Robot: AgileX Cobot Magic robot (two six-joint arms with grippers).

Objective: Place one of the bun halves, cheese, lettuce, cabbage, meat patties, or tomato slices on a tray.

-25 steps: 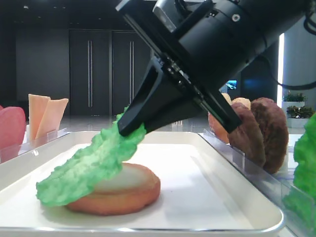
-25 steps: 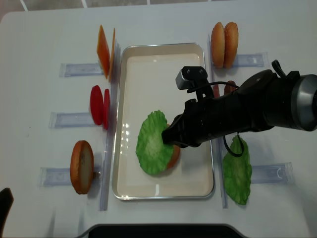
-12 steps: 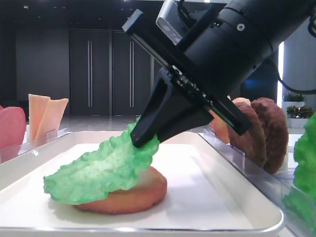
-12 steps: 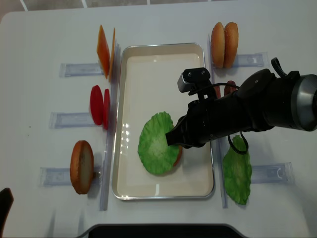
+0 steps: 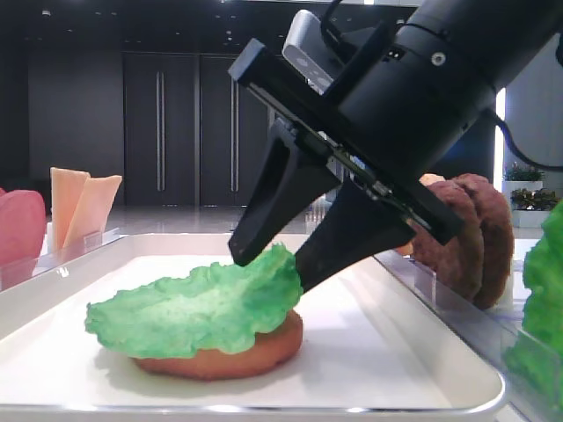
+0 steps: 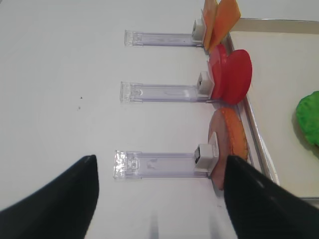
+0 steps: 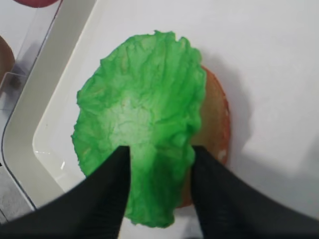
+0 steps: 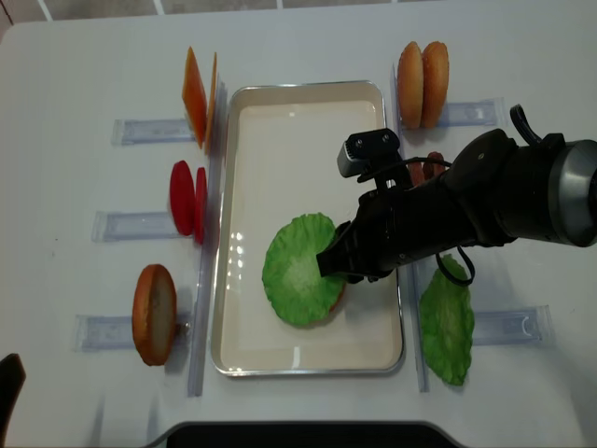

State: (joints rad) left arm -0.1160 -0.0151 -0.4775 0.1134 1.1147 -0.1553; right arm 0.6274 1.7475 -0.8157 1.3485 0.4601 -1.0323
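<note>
A bright green lettuce (image 8: 300, 271) leaf rests on a bun half (image 5: 255, 352) near the front of the white tray (image 8: 308, 112), its right edge still bent up. My right gripper (image 5: 271, 268) is open around the leaf's right edge. Its two black fingers stand apart on either side of that edge in the right wrist view, where the lettuce (image 7: 144, 119) covers most of the bun half (image 7: 214, 124). Over the bare table left of the tray, my left gripper (image 6: 160, 162) hangs wide open with nothing between its fingers.
Left of the tray, clear holders (image 6: 159, 164) carry cheese slices (image 8: 199, 93), tomato slices (image 8: 187, 198) and a bun half (image 8: 154, 313). On the right stand two more bun halves (image 8: 423, 84), meat patties (image 5: 466, 237) and a second lettuce leaf (image 8: 446, 322).
My right gripper lowered the lettuce from a tilted hang onto the bun half, then opened. The leaf now mostly rests on the bun, its edge still raised between the fingers.
</note>
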